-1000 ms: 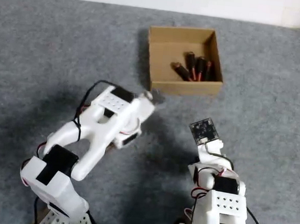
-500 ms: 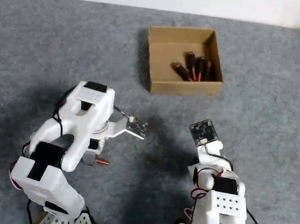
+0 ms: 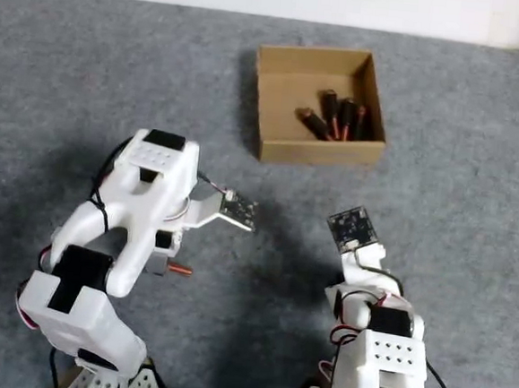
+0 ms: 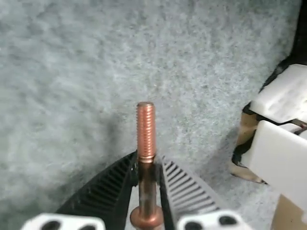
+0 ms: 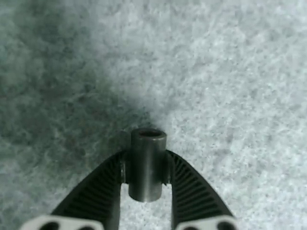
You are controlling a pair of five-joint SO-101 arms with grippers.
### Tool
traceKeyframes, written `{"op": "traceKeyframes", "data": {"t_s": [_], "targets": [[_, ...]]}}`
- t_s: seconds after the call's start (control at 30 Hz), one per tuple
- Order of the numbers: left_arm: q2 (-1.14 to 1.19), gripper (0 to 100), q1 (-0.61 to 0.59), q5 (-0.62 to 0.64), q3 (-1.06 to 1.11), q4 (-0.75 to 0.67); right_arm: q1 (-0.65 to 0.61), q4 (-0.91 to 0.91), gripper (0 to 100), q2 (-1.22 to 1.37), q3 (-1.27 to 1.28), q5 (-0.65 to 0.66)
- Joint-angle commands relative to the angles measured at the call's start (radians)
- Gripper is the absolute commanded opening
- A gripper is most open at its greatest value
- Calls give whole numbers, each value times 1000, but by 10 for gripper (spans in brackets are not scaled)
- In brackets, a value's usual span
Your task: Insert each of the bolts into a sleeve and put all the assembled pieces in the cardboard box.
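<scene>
Bolt [image 4: 145, 139]: pinched in closed left claw [image 4: 146, 158]. Sleeve [image 5: 147, 165]: pinched in closed right claw [image 5: 145, 158], centred. Step was apparently setting the bolt down; next move needed opening the left claw.

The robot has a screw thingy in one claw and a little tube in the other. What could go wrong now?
1. The bolt is thin, and the left gripper pinches it only near its middle. It might tilt or slip when its threaded end gets pushed.
2. The sleeve in the right gripper has a small hole. If the bolt isn't lined up straight, it could bump the rim and miss.
</scene>
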Motion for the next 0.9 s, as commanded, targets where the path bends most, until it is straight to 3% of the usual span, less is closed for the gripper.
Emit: {"op": "traceKeyframes", "data": {"t_s": [0.0,0.1,0.23,0.37,0.63,0.73,0.87], "targets": [[-16,54,-13,-66,-58,29,5,-31,5,-12,-5,15],[-16,107,-12,17,-59,28,5,-31,5,-12,-5,15],[-16,101,2,103,-70,28,5,-31,5,-12,-5,15],[-16,115,5,341,-128,28,5,-31,5,-12,-5,15],[-12,150,8,1175,-209,29,5,-31,5,-12,-4,15],[-7,151,71,1517,-189,34,5,-31,5,-12,-4,15],[-15,90,174,1850,-170,51,5,-31,5,-12,-4,15]]}}
